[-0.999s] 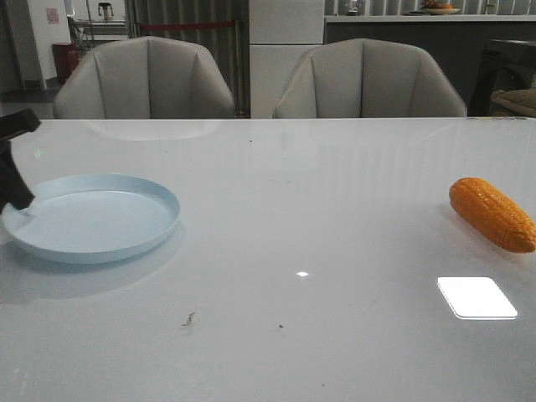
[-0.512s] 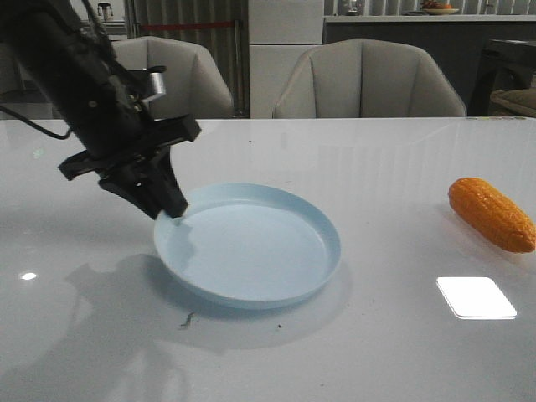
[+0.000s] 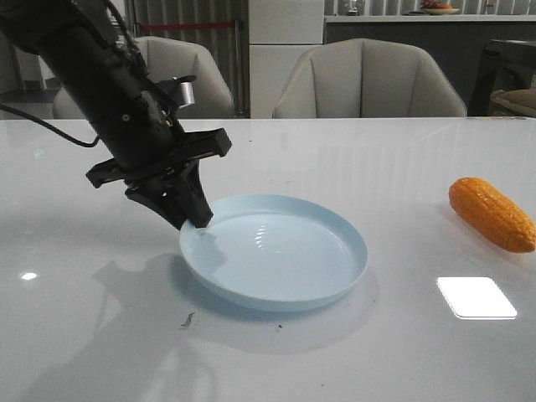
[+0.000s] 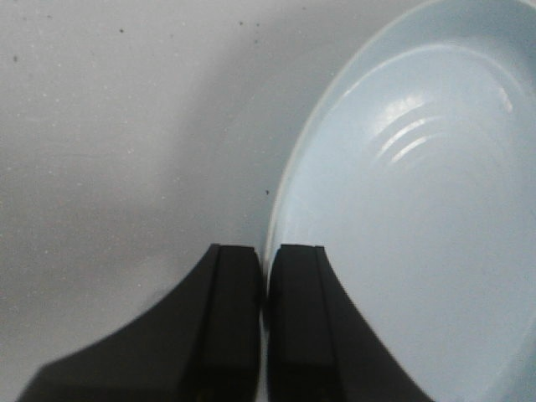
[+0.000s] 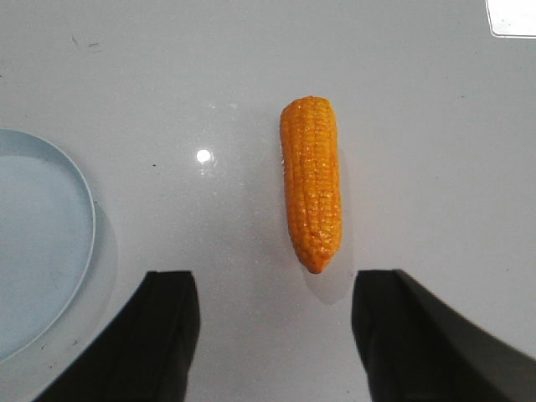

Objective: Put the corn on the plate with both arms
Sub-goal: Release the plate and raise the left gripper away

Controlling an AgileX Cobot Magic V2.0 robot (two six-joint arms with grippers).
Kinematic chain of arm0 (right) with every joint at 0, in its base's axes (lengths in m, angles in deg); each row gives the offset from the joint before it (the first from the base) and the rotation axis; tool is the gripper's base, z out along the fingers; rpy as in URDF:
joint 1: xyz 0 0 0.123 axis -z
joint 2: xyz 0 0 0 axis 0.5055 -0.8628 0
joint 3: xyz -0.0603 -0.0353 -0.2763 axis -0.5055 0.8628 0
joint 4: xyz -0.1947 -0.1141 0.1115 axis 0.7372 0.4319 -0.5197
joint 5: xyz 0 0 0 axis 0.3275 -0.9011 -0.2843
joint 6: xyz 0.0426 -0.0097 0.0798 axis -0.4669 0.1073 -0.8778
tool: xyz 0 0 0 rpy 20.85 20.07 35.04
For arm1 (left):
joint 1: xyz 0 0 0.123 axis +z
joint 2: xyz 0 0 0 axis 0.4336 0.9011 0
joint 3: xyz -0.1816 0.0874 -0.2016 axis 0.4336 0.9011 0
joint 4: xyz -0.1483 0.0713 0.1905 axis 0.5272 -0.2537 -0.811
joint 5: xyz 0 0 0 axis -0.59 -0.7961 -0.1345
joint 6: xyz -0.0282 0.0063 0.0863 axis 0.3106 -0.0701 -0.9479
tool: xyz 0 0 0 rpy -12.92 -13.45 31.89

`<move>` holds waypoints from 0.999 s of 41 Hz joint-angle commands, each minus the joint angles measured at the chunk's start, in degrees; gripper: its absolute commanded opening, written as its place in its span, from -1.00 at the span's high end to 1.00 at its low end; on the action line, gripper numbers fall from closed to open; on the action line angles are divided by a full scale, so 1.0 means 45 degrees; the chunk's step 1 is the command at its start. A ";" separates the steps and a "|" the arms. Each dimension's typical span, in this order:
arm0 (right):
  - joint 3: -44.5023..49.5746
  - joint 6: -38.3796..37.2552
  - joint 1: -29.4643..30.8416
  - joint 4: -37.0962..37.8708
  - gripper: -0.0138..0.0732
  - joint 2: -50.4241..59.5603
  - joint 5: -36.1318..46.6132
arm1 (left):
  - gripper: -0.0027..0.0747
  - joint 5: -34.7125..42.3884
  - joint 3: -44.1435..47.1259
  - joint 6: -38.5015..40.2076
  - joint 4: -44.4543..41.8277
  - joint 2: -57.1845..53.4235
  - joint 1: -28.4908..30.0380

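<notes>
The pale blue plate (image 3: 276, 251) lies near the middle of the white table. My left gripper (image 3: 198, 221) is shut on the plate's left rim; in the left wrist view the rim (image 4: 289, 180) runs between the two fingers of the gripper (image 4: 265, 255). The orange corn (image 3: 491, 213) lies on the table at the far right, apart from the plate. In the right wrist view the corn (image 5: 312, 181) lies ahead of my open, empty right gripper (image 5: 276, 293), tapered end towards it. The plate's edge (image 5: 50, 243) shows there too. The right arm is out of the front view.
Two grey chairs (image 3: 368, 79) stand behind the table's far edge. A bright light reflection (image 3: 476, 297) lies on the table front right, below the corn. Small dark specks (image 3: 189, 318) mark the table in front of the plate.
My left arm has come in from the left edge and dragged the plate rightward from the table's left side to near the middle. The corn has not moved.
</notes>
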State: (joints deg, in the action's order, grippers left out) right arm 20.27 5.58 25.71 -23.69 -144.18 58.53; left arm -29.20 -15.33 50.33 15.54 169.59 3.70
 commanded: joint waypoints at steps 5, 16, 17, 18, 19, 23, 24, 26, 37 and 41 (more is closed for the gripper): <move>-0.0443 0.0110 0.0085 0.0104 -0.49 0.0184 0.0781 | -0.22 -0.0213 -0.0372 0.0233 -0.0262 -0.0660 0.0095; -0.0443 0.0110 0.0085 0.0255 -0.49 0.0184 0.0297 | -0.29 -0.1205 -0.0762 0.0256 -0.1109 -0.0660 0.0176; -0.0443 0.0110 0.0085 0.0327 -0.49 0.0184 0.0255 | -0.29 -0.1225 -0.0985 0.0256 -0.1183 -0.0660 0.0203; -0.0443 0.0110 0.0085 0.0401 -0.49 0.0184 0.0190 | -0.29 -0.1225 -0.1116 0.0256 -0.1215 -0.0660 0.0271; -0.0443 0.0110 0.0085 0.0496 -0.49 0.0184 0.0164 | -0.29 -0.1225 -0.1411 0.0256 -0.1284 -0.0660 0.0338; -0.0443 0.0110 0.0085 0.0765 -0.49 0.0184 0.0184 | -0.29 -0.1225 -0.2801 0.0444 -0.1284 -0.0712 0.0674; -0.0443 0.0110 0.0085 0.0765 -0.49 0.0184 0.0184 | -0.29 -0.1198 -0.3129 0.0567 -0.1312 -0.0757 0.0758; -0.0443 0.0110 0.0085 0.0777 -0.49 0.0184 0.0184 | -0.29 -0.1116 -0.3900 0.0739 -0.1392 -0.0831 0.0953; -0.0443 0.0110 0.0085 0.0776 -0.49 0.0184 0.0255 | -0.29 -0.0795 -0.6526 0.1983 -0.3222 -0.2012 0.1837; -0.0443 0.0110 0.0085 0.0801 -0.49 0.0184 0.0354 | -0.29 -0.0692 -0.6565 0.1944 -0.4014 -0.2829 0.2054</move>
State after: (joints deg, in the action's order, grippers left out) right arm 20.27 5.58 25.71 -20.82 -144.18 56.26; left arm -35.09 -42.52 58.17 -0.52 163.39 12.21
